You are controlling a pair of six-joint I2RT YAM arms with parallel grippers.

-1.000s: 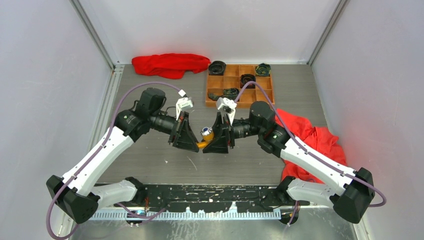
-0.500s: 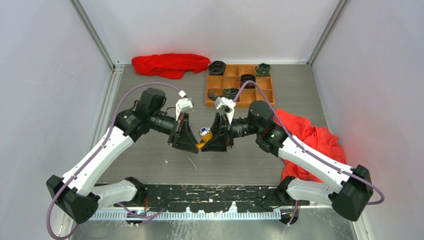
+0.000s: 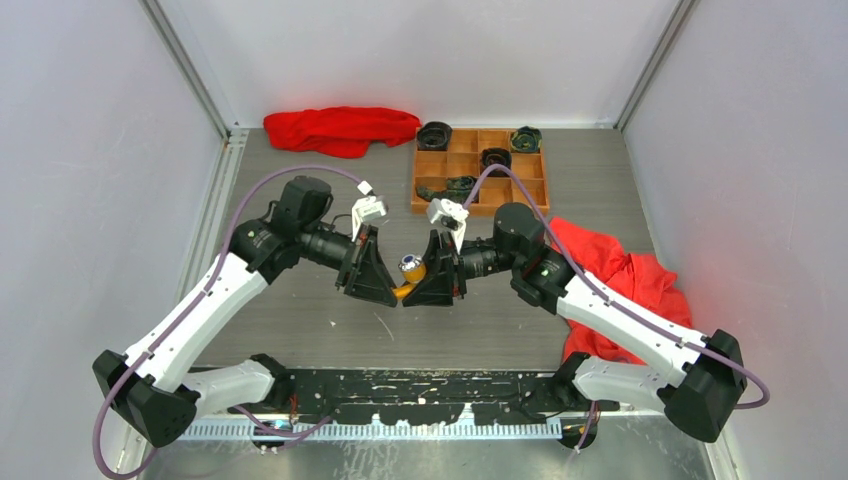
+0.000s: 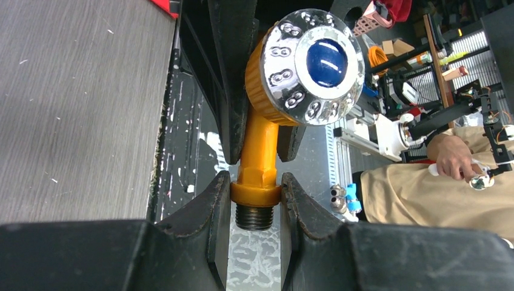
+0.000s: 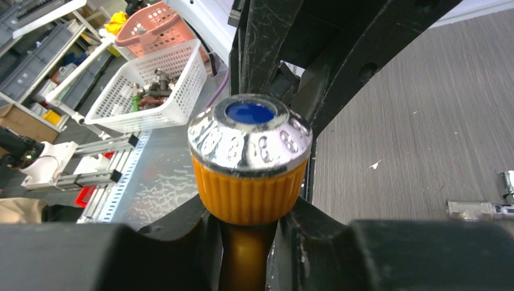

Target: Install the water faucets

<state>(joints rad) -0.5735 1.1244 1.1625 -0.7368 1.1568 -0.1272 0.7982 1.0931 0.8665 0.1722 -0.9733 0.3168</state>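
Note:
The orange-yellow faucet [image 3: 408, 276] with a chrome, blue-capped knob [image 4: 313, 66] hangs above the middle of the table, held between both grippers. My left gripper [image 3: 386, 284] is shut on its orange collar [image 4: 256, 193], just above the dark threaded end. My right gripper [image 3: 426, 280] is shut on the stem under the ribbed orange knob base [image 5: 248, 195]. The knob faces up in the right wrist view. A shiny silver piece [image 5: 485, 207] lies on the table at the right edge of that view.
An orange-brown compartment tray [image 3: 445, 165] with several dark round items stands at the back right. One red cloth [image 3: 340, 128] lies at the back left, another [image 3: 625, 280] under my right arm. Grey walls close in both sides.
My right arm has shifted slightly to the left. The faucet stays held between both grippers in nearly the same place.

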